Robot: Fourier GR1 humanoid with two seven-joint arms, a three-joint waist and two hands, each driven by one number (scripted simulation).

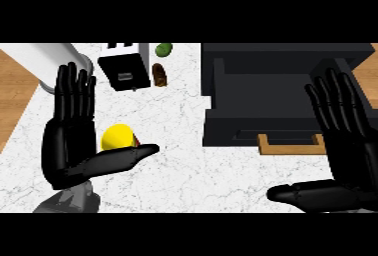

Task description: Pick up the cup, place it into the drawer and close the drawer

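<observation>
cup (117,136) near left robot hand (70,147)

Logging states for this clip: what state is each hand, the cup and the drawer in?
Left hand: open, holding nothing.
Right hand: open, holding nothing.
Cup: on the counter beside the left hand, not gripped.
Drawer: pulled open.
</observation>
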